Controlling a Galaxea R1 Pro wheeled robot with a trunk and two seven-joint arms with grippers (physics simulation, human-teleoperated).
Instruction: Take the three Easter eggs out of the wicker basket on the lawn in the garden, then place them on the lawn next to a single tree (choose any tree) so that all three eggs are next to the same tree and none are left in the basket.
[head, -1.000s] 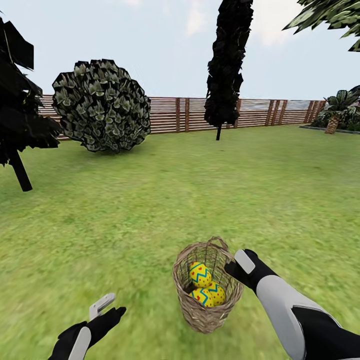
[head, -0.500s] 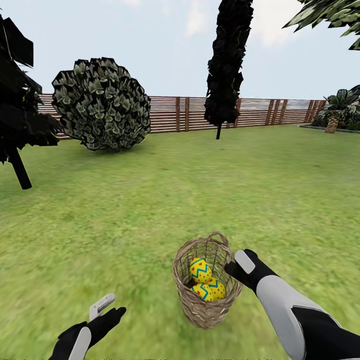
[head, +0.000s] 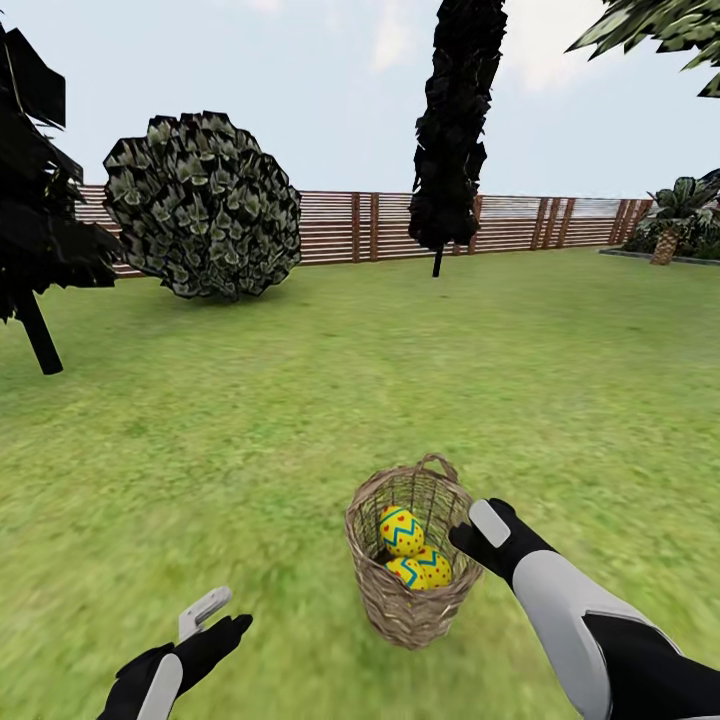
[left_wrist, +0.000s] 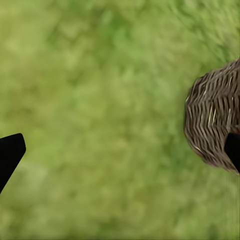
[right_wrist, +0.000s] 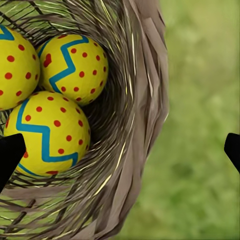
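Observation:
The wicker basket (head: 412, 585) stands upright on the lawn (head: 300, 400) just ahead of me. Inside it lie the Easter eggs, yellow with blue zigzags and red spots; three show in the head view (head: 402, 530) (head: 427, 569), three in the right wrist view (right_wrist: 10, 67) (right_wrist: 72, 67) (right_wrist: 47, 132). My right gripper (head: 466, 534) hovers open at the basket's right rim (right_wrist: 145, 100), holding nothing. To the basket's left, low over the grass, my left gripper (head: 218, 618) is open and empty, and its camera sees the basket's side (left_wrist: 212, 120). The tree's trunk is in view.
A round leafy bush (head: 205, 210) and two dark cypress-like trees (head: 455, 130) (head: 30, 220) stand at the lawn's far side before a brown slatted fence (head: 350, 228). A palm-like plant (head: 680, 220) is far right. Leafy branches (head: 660, 30) hang in at top right.
The whole picture has crept upward, so the camera moved. The basket now sits slightly farther up and away from both grippers, which hold the same pose.

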